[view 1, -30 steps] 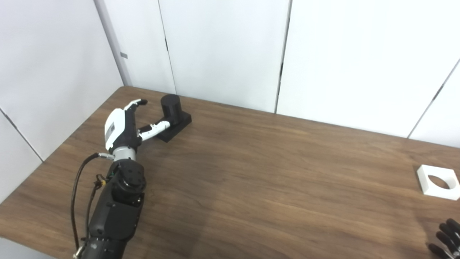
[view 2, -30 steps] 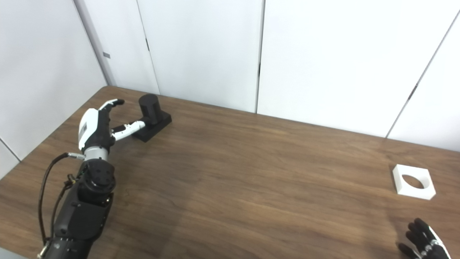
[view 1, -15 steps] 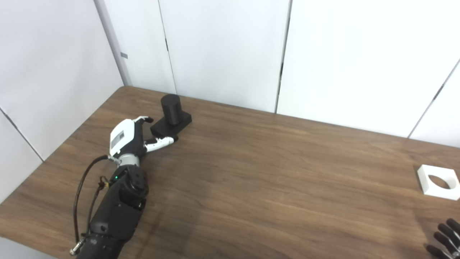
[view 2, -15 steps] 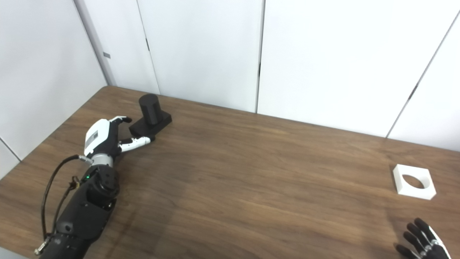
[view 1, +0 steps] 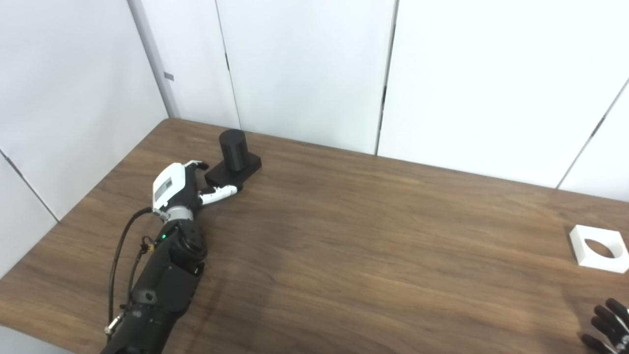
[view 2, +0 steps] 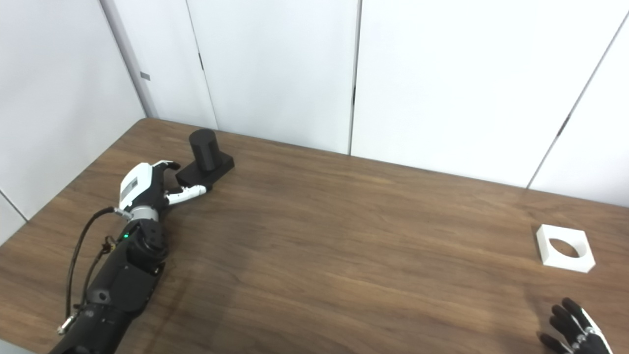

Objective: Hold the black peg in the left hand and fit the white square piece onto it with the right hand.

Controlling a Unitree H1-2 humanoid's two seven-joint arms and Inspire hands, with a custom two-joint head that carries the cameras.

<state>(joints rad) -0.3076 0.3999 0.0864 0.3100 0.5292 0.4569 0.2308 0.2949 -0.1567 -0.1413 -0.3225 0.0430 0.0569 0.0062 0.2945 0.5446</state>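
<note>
While the left hand (view 1: 178, 186) reaches along the wooden table (view 1: 373, 246) in the left eye view, its fingers sit right at the near corner of the black peg (view 1: 234, 158), thumb along the base's front edge, other fingers curled at its left side. Whether they are pressing on it or only beside it, I cannot tell from here. That peg stands upright on its square base at the far left of the table. Far across, near the right edge, lies the white square piece (view 1: 598, 248), flat, round hole facing up. Only dark fingertips of the right hand (view 1: 607, 328) poke in at the bottom right corner.

Over to the right eye view: the right hand (view 2: 575, 332) shows more, fingers spread apart, holding nothing, a short way nearer than the white piece and apart from it.
</note>
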